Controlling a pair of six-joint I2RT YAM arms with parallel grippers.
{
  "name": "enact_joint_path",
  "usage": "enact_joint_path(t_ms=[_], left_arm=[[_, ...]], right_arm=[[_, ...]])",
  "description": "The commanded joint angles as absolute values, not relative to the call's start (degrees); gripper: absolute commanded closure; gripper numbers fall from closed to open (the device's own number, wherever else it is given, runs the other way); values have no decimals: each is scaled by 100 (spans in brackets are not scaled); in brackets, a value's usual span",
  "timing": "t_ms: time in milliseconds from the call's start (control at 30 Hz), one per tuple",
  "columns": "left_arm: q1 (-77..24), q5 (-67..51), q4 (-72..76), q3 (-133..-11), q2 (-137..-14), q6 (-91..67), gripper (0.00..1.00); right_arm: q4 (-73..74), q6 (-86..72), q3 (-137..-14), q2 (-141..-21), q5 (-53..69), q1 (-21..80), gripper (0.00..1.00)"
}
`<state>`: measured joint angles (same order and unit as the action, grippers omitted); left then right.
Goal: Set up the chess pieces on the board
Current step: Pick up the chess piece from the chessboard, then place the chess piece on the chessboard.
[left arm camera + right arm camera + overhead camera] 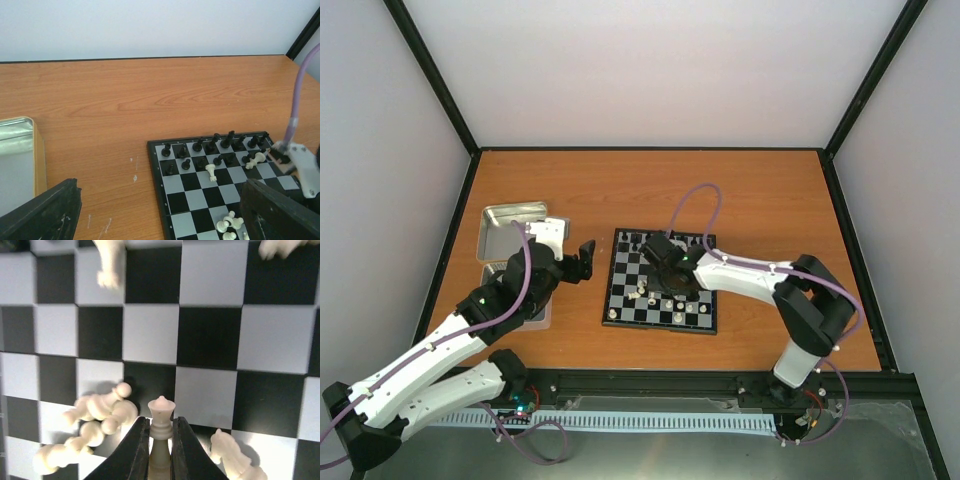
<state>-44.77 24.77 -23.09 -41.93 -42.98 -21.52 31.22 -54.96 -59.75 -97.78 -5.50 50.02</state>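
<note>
On the board [660,292], near the middle of the surface [740,190], grips one cream-white piece [161,422] upright with the right jaws, clenched on its upper body just under the knobbed crown. Cannot tell whether resting on a square or lifted clear. Holds the left jaws released and wide apart at 9 o'clock of the board, over the bare table between the metal tray [510,218] and the board, pointed toward the board with nothing between them. Reads as the placing of a single white man, with the black pieces [215,145] ranked in two rows along the far edge at 12 o'clock and most white ones not yet stood up. Calls next for carrying that piece toward the near edge at 6 o'clock, setting it down upright on its home square, and letting go only once settled. Needs care not to sweep the toppled heap [95,425] just at 9 o'clock of it, nor the fallen piece [235,455] at 4 o'clock. From the right wrist, shows the grip and those fallen neighbours close up, but nothing of the black ranks or the board's border. From the left wrist, shows the black rows and a white piece [211,172] leaning just in front of them, yet not the grip itself. From above, gives the layout of both arms, tray and board, but hides the held piece under the right arm [750,280].
</note>
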Motion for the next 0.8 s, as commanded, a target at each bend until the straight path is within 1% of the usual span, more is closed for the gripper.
enact_joint_path(t_ms=[0, 100, 200, 300, 333, 467, 600, 767], left_arm=[[-4444, 2255, -2066, -4222, -4214, -2355, 10], [-4426, 2002, -1825, -4133, -4177, -2511, 9], [-4384, 1712, -1612, -4149, -4166, -2635, 6], [-4209, 1199, -1375, -4280, -4178, -2708, 4], [-4156, 990, -1297, -4351, -4202, -2745, 1], [-4070, 59, -863, -4680, -4341, -2719, 0], [-4033, -743, -587, -5002, -4387, -2695, 0], [-3823, -2168, -836, -5750, -4802, -3023, 1]], right_arm=[[2433, -4957, -5774, -8874, -1262, 4986, 93], [1460, -4012, -5282, -8154, -1102, 4924, 94], [257, -3303, -4783, -7462, -354, 4710, 94], [-464, -2700, -4431, -6922, 136, 4607, 95], [-635, -2494, -4361, -6785, 283, 4606, 95], [-1042, -1976, -4276, -6414, 941, 4597, 96], [-1147, -1620, -4384, -6122, 1698, 4588, 97], [-1094, -1190, -4556, -5898, 2233, 4588, 97]])
